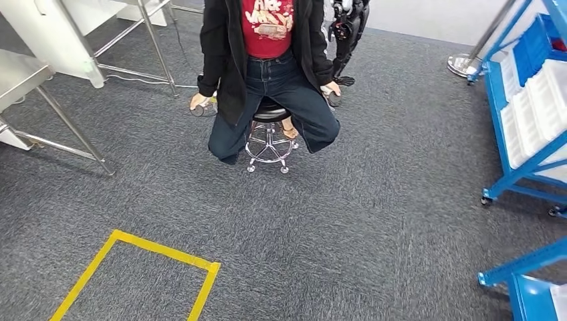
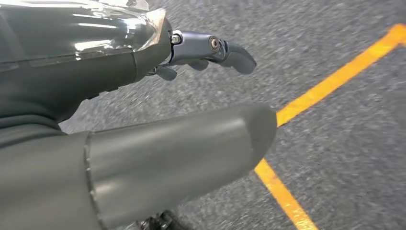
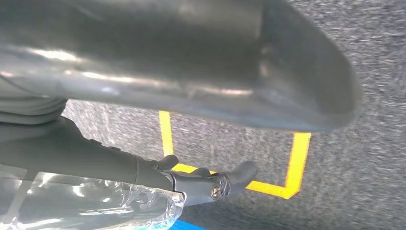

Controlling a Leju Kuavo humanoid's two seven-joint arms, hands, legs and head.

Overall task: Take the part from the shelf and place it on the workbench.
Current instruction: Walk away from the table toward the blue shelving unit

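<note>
Grey carpet (image 1: pixel 374 221) all round. Off to the right, a blue shelf (image 1: pixel 518 172) stacked with white trays (image 1: pixel 528 120); cannot pick out the part among them or tell its look. Far left, a steel bench (image 1: pixel 17 73). Between them, a person (image 1: pixel 267 60) seated on a stool (image 1: pixel 267 137); nearer, a yellow tape square (image 1: pixel 160 251). Left robot hand (image 2: pixel 210 50) hanging over the carpet, fingers loosely apart, holding nothing; right robot hand (image 3: pixel 210 184) likewise.

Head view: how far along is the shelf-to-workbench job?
Nothing looks done. Both hands hang over the carpet, left hand and right hand holding nothing. The blue shelf stands at the right, a metal table at the left. Reaching the shelf, taking the part and placing it remain.
</note>
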